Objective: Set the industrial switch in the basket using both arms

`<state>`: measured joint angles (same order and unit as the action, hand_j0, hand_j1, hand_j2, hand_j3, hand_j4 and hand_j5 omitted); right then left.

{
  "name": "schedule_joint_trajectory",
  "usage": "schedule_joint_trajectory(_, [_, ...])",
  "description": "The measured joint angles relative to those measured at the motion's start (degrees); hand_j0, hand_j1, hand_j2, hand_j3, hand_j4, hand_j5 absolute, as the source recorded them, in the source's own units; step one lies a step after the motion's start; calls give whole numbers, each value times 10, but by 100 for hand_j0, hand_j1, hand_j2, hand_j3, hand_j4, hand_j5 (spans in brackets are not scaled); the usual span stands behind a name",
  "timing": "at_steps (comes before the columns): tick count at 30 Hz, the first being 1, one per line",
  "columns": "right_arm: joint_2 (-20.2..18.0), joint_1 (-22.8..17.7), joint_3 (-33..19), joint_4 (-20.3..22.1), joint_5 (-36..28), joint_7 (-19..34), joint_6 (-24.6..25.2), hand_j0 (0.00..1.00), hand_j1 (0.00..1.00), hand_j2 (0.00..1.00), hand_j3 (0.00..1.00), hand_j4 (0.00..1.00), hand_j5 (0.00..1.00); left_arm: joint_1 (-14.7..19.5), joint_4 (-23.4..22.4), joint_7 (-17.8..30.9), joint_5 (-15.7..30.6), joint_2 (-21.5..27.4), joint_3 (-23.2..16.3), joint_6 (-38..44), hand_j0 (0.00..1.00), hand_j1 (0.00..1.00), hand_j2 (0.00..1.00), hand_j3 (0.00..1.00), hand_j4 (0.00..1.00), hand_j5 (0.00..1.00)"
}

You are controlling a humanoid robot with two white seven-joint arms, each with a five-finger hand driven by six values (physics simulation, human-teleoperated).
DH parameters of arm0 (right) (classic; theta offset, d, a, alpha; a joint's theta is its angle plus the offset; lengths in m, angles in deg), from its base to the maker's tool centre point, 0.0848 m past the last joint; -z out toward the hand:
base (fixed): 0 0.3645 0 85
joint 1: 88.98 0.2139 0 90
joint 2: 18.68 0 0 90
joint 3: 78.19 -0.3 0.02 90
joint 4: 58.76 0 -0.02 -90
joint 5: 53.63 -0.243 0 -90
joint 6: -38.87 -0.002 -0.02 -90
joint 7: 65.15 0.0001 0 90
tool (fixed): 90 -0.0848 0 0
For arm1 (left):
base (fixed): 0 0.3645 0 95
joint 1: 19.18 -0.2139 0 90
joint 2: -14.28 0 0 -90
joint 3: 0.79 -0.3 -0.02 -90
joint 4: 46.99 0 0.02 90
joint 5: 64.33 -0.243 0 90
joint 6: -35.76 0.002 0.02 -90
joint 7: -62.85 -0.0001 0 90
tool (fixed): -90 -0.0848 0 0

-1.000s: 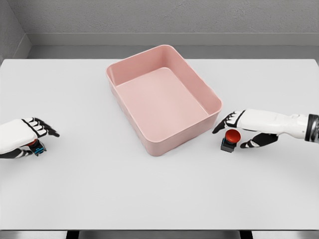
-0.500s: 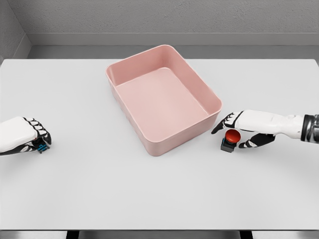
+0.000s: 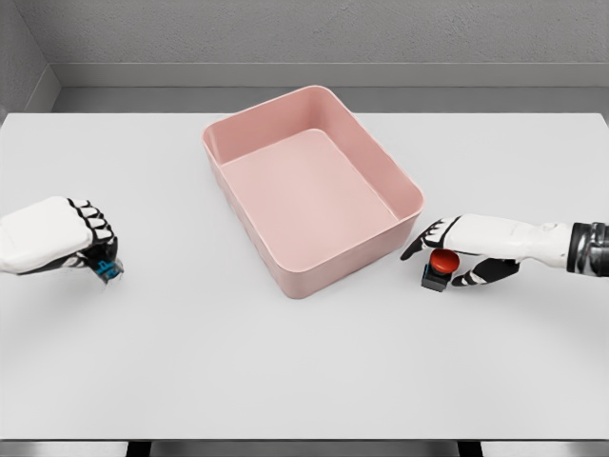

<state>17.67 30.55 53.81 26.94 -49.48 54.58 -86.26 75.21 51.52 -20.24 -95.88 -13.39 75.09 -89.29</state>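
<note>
Left robot hand [image 3: 59, 238] shifted inward, glossy pink rectangular basket [image 3: 311, 187]

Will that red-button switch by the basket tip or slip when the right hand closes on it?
The red-button switch looks stiff, with a squat dark base, so tipping seems unlikely. Its domed cap may slip under the right hand. It is small, so probably light.

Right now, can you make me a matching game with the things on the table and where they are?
Things:
1. basket
2. red button switch
3. left hand
4. table

Places or colours:
A. white
B. pink, in the middle
C. under the right hand
D. far left, curled around a small blue thing

Pairs: 1-B, 2-C, 3-D, 4-A
</note>
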Motion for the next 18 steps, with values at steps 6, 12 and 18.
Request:
schedule_joint_trajectory(6, [1,0,0,-5,5,0,0,75,75,75,75,75,75,21,16,0,1,0,0,0,36,36,36,36,36,36])
schedule_joint_trajectory(12, [1,0,1,-8,8,0,0,72,72,72,72,72,72,62,24,0,1,-4,-4,0,36,36,36,36,36,36])
schedule_joint_trajectory(18, [1,4,1,-8,9,0,0,64,64,64,64,64,64,114,25,-1,-1,-16,-12,0,36,36,36,36,36,36])
